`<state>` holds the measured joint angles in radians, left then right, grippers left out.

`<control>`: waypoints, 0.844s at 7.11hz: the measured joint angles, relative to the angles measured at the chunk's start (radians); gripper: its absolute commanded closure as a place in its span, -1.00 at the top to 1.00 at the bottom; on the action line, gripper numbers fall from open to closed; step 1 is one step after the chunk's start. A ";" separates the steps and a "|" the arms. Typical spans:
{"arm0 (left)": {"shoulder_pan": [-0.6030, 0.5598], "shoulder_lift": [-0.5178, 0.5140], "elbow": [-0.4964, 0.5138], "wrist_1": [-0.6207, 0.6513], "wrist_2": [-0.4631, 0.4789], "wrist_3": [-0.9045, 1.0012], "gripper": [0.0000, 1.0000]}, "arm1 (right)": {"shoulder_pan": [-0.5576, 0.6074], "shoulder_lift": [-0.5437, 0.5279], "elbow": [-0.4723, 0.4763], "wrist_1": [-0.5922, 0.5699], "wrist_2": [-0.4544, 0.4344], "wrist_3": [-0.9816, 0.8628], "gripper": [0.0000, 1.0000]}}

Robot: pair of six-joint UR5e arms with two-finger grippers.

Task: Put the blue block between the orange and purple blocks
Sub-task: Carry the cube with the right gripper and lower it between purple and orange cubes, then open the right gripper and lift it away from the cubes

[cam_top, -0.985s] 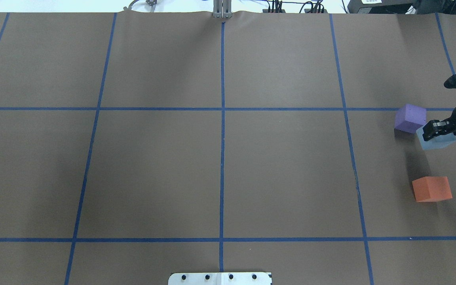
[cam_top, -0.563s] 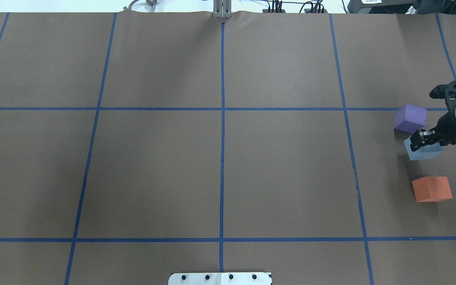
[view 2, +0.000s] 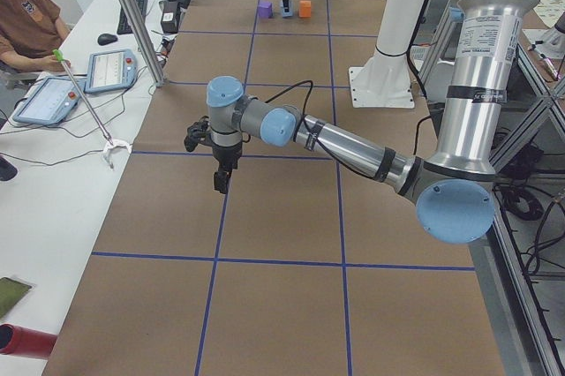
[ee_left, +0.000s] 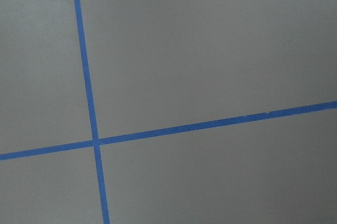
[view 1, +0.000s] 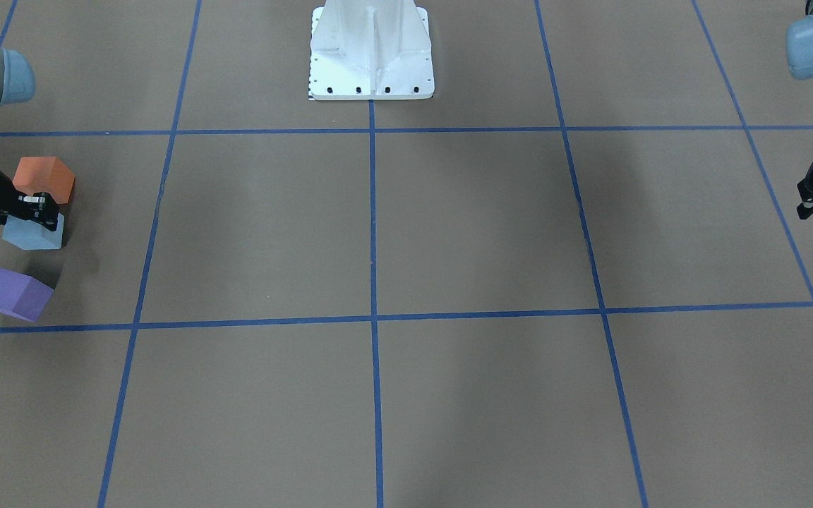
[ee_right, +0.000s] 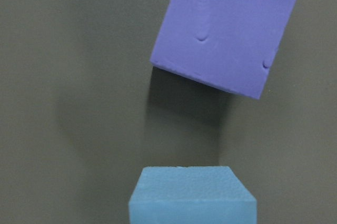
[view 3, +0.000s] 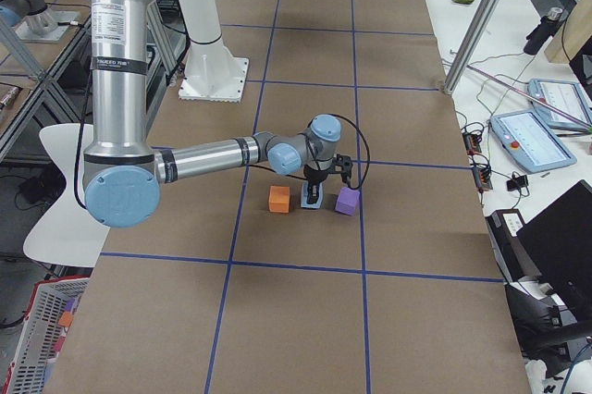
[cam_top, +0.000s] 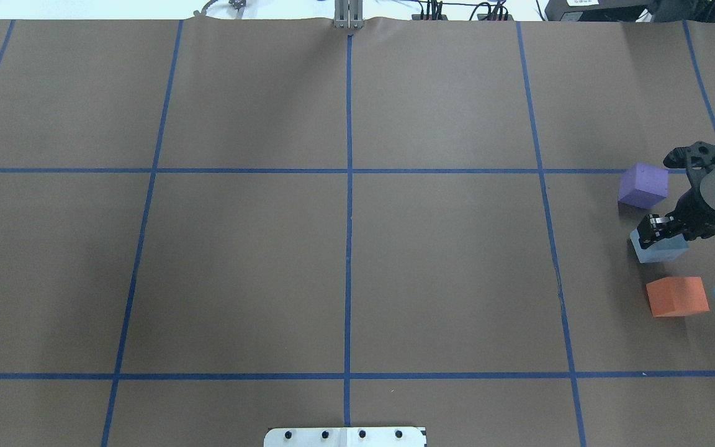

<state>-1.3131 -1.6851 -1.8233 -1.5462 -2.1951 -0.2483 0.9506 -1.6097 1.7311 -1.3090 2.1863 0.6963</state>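
My right gripper is shut on the light blue block and holds it at or just above the table, in the gap between the purple block and the orange block. In the front-facing view the blue block sits between the orange block and the purple block, nearer the orange one. The right wrist view shows the blue block's top with the purple block beyond it. My left gripper hangs over bare table far away; its jaws are open.
The brown table cover carries a grid of blue tape lines. The robot's white base plate stands at mid-table on the robot's side. The left wrist view shows only a tape crossing. An operator's desk with tablets lies beyond the far edge.
My right gripper has carried the blue block away from the purple block's side, left and towards the robot, into the gap between purple and orange. The purple and orange blocks have not moved.
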 measured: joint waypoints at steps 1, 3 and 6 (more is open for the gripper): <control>0.000 0.000 0.000 0.000 0.000 -0.001 1.00 | 0.000 0.006 -0.009 -0.001 0.000 0.000 0.99; 0.000 0.000 -0.001 0.000 0.000 -0.002 1.00 | 0.001 0.010 -0.011 0.000 -0.002 0.001 1.00; 0.000 -0.001 -0.002 0.001 0.000 -0.001 1.00 | 0.019 0.003 0.017 -0.001 -0.001 -0.002 1.00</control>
<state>-1.3131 -1.6864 -1.8255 -1.5453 -2.1951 -0.2491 0.9696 -1.6064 1.7484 -1.3104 2.1856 0.6947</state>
